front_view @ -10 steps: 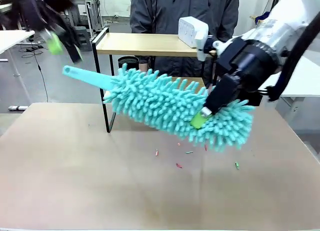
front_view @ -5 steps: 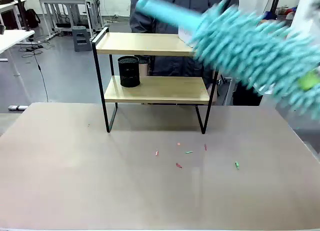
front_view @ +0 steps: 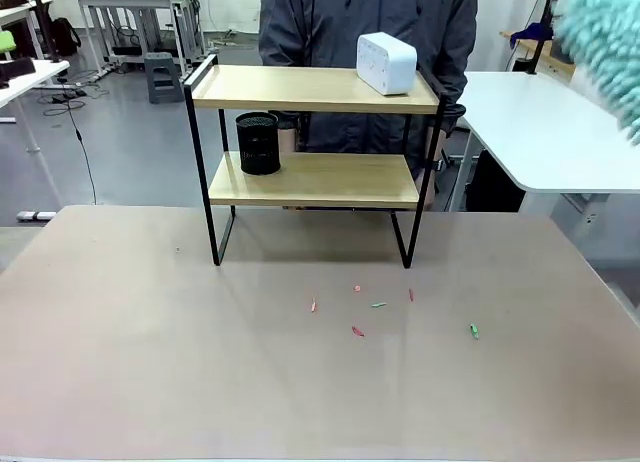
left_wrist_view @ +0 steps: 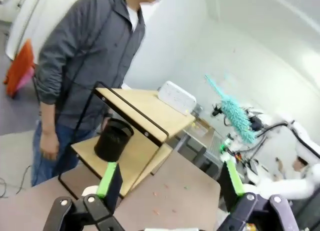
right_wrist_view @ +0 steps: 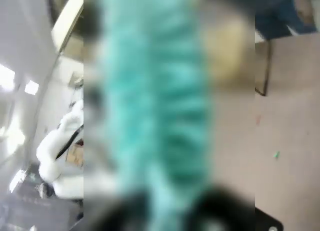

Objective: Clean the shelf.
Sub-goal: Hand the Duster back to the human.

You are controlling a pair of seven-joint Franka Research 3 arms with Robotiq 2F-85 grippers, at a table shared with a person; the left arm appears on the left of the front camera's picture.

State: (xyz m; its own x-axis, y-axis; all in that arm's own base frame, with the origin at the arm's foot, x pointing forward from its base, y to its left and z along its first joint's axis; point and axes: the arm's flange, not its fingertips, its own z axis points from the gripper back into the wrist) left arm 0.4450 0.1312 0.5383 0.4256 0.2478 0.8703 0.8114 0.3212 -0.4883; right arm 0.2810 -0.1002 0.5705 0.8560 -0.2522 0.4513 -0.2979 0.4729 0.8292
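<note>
I see a grey floor (front_view: 130,152) behind the beige table (front_view: 200,382), with white desks (front_view: 110,2) on metal legs far back. A white table (front_view: 540,132) stands off to one side. White walls (left_wrist_view: 250,56) catch bright, even light.

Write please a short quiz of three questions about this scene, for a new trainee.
1. True or false: the black mesh cup stands on the upper board of the shelf.
2. What lies on the table in front of the shelf? A) small coloured scraps B) a sponge C) a cloth
3. Fill in: the white box rests on the ___ board.

Key
1. False; it stands on the lower board.
2. A; the small coloured scraps lie scattered there.
3. upper
</note>
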